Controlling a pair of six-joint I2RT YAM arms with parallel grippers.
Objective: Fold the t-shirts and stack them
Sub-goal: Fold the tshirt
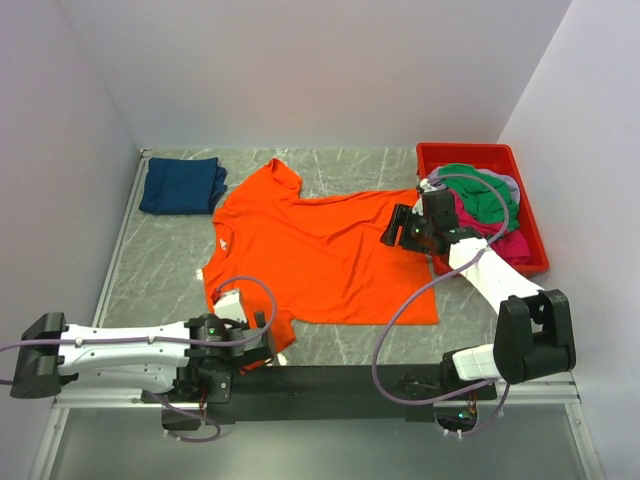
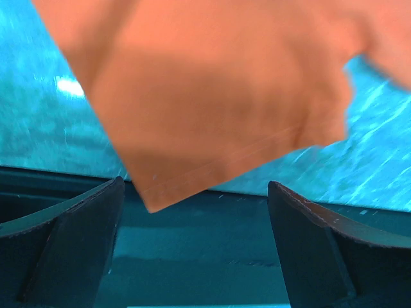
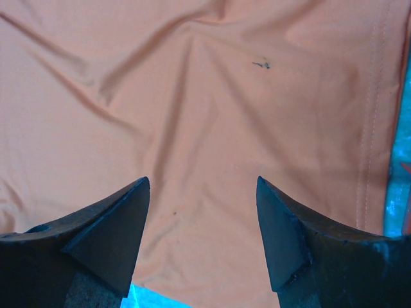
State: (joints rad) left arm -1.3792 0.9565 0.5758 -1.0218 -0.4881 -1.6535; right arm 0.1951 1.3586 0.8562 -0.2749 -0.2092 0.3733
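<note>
An orange t-shirt (image 1: 320, 250) lies spread flat in the middle of the table. A folded navy t-shirt (image 1: 181, 185) lies at the back left. Green, pink and grey t-shirts (image 1: 484, 200) are piled in the red bin (image 1: 530, 225). My left gripper (image 1: 258, 345) is open at the shirt's near left sleeve; the sleeve corner (image 2: 192, 128) lies just beyond the fingers (image 2: 77, 244). My right gripper (image 1: 392, 232) is open and empty above the shirt's right hem area; orange cloth (image 3: 192, 115) fills the right wrist view past its fingers (image 3: 109, 231).
The red bin stands at the back right against the wall. White walls close in the table on the left, back and right. A black rail (image 1: 330, 380) runs along the near edge between the arm bases.
</note>
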